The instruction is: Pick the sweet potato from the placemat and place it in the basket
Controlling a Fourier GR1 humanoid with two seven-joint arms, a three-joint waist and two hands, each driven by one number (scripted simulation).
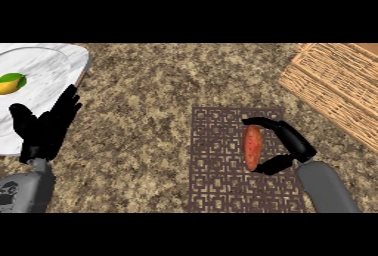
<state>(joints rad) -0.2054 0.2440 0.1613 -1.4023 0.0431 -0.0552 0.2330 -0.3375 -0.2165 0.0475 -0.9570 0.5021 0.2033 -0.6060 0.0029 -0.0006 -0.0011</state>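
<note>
I am seeing one sweet potato (pixel 252 147) lying on the placemat (pixel 221 170), right of centre, long axis running top-to-bottom. My right hand (pixel 289 145) is curling around it. My left hand (pixel 44 127) is resting spread, left. One basket (pixel 336 85) is sitting upper right.

The right hand (pixel 289 145) curls round the sweet potato (pixel 252 147) on the dark placemat (pixel 221 170). The basket (pixel 336 85) sits at the bench's (pixel 155 90) far right. The left hand (pixel 44 127) rests open beside a plate (pixel 44 65) bearing a mango (pixel 11 83).
</note>
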